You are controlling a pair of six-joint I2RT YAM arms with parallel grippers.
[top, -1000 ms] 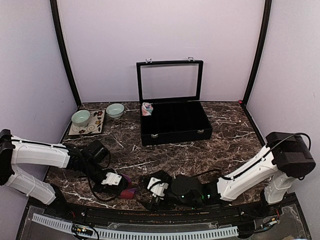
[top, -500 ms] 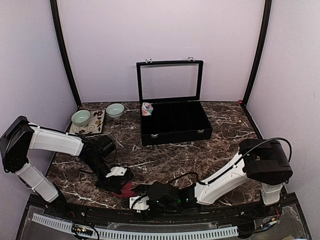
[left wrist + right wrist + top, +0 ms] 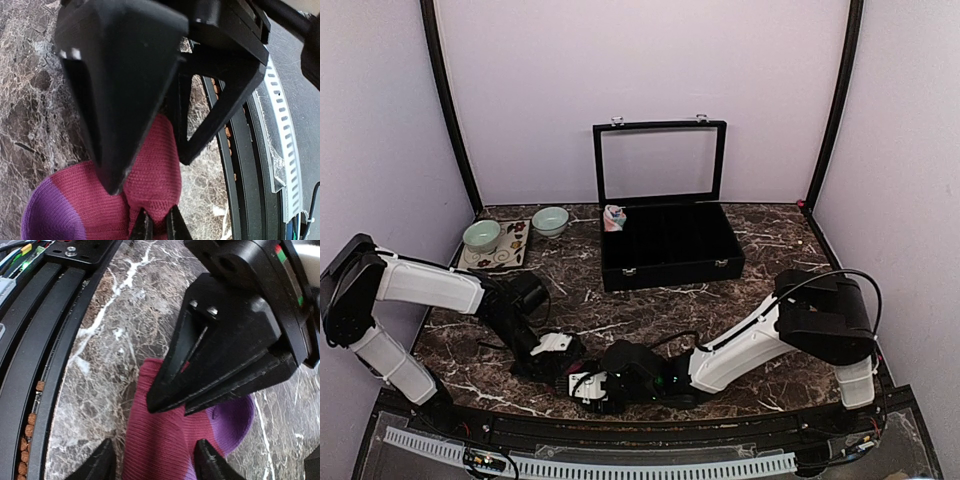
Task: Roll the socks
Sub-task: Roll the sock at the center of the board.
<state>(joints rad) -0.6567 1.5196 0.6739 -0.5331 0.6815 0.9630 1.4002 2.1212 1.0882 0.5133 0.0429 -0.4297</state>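
The right pincer (image 3: pixel 154 462), fingers spread, straddles the maroon sock (image 3: pixel 165 430) at the near edge of the bench (image 3: pixel 100 340), and the sock's length runs out ahead between them to the left pincer (image 3: pixel 157 227), which is pressed together on a fold of it.

A black case (image 3: pixel 670 270) is standing at the middle back of the dark marbled table (image 3: pixel 780 255), its glass-paned lid (image 3: pixel 660 165) leaning upright against the lilac back wall, two small metal latches (image 3: pixel 629 271) showing on its front. Left of the case, a patterned tray (image 3: pixel 512 256) is lying near the table's left edge. A pale green bowl (image 3: pixel 481 235) is sitting on the tray, and a second (image 3: pixel 550 220) is resting between it and the case.
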